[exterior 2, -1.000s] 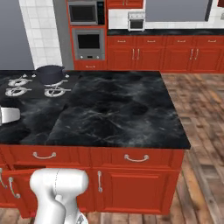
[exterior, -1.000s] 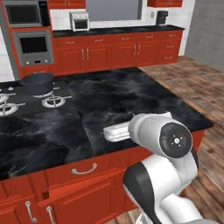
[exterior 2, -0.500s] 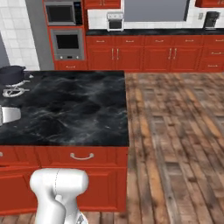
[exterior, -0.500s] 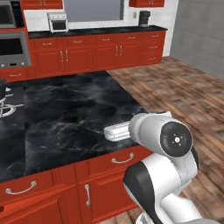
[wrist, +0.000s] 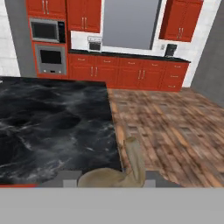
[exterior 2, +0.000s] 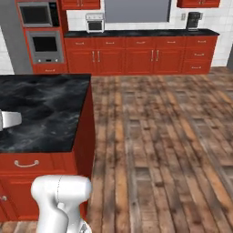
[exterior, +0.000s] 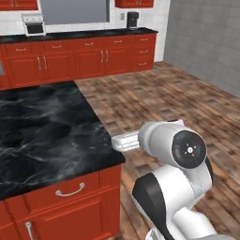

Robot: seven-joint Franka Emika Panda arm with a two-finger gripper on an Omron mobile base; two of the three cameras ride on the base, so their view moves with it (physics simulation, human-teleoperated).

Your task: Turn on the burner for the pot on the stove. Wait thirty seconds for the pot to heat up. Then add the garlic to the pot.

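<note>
To the gripper's left lies the black marble island counter point(wrist: 52, 122). The gripper point(wrist: 110, 178) is held wide around the garlic point(wrist: 127, 168), stalk up between its jaws. To its right is wood floor point(wrist: 175, 127). This looks like the carry step: the bulb must next reach the pot's open mouth before release. The arm point(exterior: 178, 154) is folded low, with the hand level over the counter's corner.
</note>
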